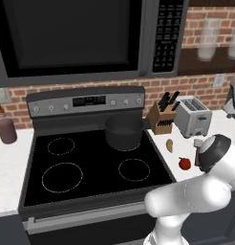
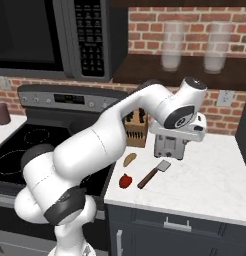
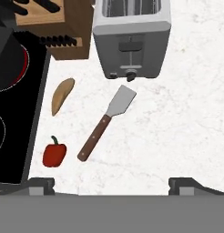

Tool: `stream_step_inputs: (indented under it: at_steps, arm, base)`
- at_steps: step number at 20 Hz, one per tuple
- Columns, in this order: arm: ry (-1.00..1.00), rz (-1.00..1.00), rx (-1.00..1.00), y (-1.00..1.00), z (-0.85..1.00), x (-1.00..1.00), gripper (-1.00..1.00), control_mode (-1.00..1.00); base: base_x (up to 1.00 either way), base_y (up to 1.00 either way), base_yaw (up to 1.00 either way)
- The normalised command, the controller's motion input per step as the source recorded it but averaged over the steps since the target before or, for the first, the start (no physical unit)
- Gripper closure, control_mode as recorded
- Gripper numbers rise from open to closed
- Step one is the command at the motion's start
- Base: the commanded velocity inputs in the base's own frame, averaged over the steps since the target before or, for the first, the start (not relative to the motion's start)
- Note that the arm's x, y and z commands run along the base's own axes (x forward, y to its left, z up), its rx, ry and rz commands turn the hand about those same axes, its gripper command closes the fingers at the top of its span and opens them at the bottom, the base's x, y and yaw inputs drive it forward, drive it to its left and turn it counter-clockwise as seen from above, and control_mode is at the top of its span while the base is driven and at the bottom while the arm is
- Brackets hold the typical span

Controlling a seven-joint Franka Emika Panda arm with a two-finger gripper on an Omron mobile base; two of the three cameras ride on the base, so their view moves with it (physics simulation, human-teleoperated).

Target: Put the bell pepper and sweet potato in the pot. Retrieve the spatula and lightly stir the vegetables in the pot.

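On the counter you see a small red bell pepper (image 3: 54, 154), stem up; gripper (image 3: 111, 184) wide open, empty, fingertips cropped.

My left base camera looks forward and down over the black glass stovetop (image 1: 95, 167); my right one faces the white speckled counter (image 2: 205, 175). My hand camera looks straight down, seemingly from high, sharing that counter.

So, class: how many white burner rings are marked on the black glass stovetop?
3 show: back left, front left and front right. The dark grey round metal pot sits at the back right and may hide a fourth.
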Motion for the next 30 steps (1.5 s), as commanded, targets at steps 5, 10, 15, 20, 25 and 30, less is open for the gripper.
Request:
stream_step_inputs:
  at_steps: [5,10,15,20,25,30]
  arm:
    - [0.00,0.00,0.00,0.00,0.00,0.00,-1.00,1.00]
    - [-0.01,0.00,0.00,0.03,0.00,-0.04,-1.00,-1.00]
    - [-0.05,0.05,-0.01,0.53,0.00,-0.59,-1.00,-1.00]
    - [0.00,0.06,-0.02,0.95,-0.02,-0.37,-1.00,-1.00]
    - [0.00,0.03,0.00,0.87,-0.25,-0.02,-1.00,-1.00]
    - [0.03,0.01,0.00,0.64,-0.61,0.00,-1.00,-1.00]
  base:
    - [0.88,0.15,0.00]
    - [0.37,0.00,0.00]
    - [0.00,0.00,0.00]
    - [0.00,0.00,0.00]
    - [0.00,0.00,0.00]
    - [0.00,0.00,0.00]
